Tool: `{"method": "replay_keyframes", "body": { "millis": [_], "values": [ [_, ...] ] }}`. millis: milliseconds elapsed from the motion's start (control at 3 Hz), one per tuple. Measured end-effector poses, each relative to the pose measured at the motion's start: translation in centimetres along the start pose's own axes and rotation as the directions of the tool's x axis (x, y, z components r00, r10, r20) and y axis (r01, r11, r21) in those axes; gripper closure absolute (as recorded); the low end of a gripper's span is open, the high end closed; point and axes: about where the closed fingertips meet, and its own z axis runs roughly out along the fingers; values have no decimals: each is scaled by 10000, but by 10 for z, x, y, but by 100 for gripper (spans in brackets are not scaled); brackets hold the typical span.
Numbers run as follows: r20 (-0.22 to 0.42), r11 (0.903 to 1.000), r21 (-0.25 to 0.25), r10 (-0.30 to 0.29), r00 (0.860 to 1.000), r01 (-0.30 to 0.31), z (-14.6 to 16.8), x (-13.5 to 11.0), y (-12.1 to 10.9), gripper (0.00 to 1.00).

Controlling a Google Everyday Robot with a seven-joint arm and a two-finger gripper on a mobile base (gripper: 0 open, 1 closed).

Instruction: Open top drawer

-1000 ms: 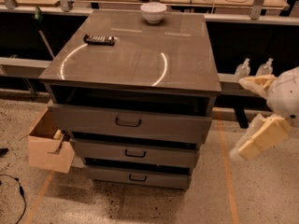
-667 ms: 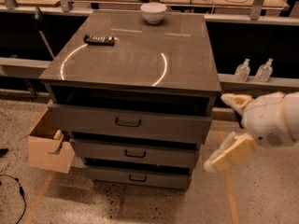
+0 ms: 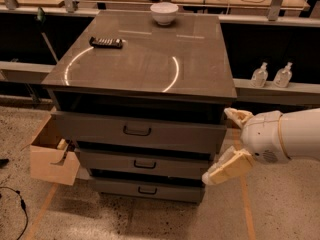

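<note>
A grey cabinet holds three drawers. The top drawer (image 3: 140, 132) has the tallest front and a small dark bar handle (image 3: 137, 131) at its centre; a dark gap shows above it, under the countertop. My gripper (image 3: 229, 145) comes in from the right at the drawer's right end, level with its front. Its two cream fingers (image 3: 227, 168) are spread wide apart and hold nothing. It is well to the right of the handle.
Two shorter drawers (image 3: 145, 164) sit below. The countertop (image 3: 145, 59) carries a white bowl (image 3: 164, 13) at the back and a dark remote (image 3: 106, 42). A cardboard box (image 3: 52, 156) stands at the cabinet's left. Two bottles (image 3: 272, 75) stand on a ledge at right.
My gripper has moved left and slightly down, from the right edge of view to the top drawer's right end. The drawers have not moved.
</note>
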Motion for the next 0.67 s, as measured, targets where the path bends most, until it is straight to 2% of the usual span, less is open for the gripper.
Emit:
{"method": "replay_keyframes", "body": {
  "millis": [667],
  "values": [
    [111,9976,-624,-293,9995,300,16,-3,2,0]
  ]
}}
